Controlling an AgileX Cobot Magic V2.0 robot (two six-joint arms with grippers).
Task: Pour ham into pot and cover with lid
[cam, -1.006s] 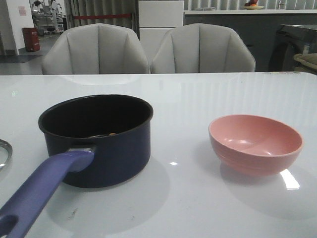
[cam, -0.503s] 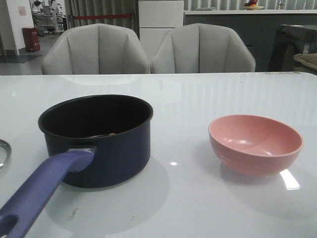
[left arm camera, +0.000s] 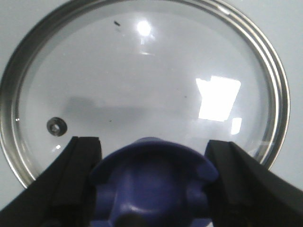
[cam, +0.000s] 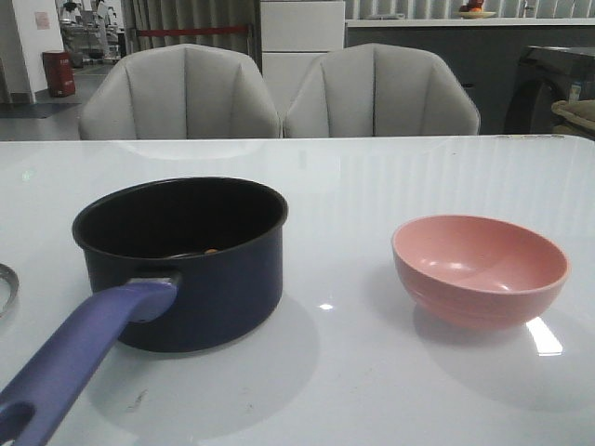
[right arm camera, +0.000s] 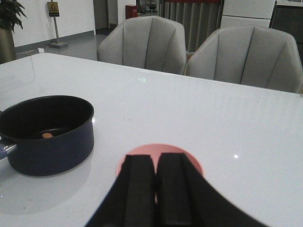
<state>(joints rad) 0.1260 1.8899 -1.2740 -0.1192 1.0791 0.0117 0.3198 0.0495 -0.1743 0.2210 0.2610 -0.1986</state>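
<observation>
Your front camera sits low at the near edge of the bench [cam: 390,177] and looks forward across it, with the pot [cam: 181,262] at lower left of the frame, the pink bowl [cam: 480,269] at right and two grey chairs [cam: 279,91] along the top. Your left wrist camera looks straight down, very close, onto the lid [left arm camera: 142,80], which fills its frame. Your right wrist camera looks out across the bench from higher up, sharing the pot [right arm camera: 46,134], bowl [right arm camera: 128,161] and chairs [right arm camera: 199,49] with the front view.

Navy-black pot [cam: 181,265], purple-blue handle [cam: 74,362]; pink bowl [cam: 480,269]; orange ham [right arm camera: 47,135].
</observation>
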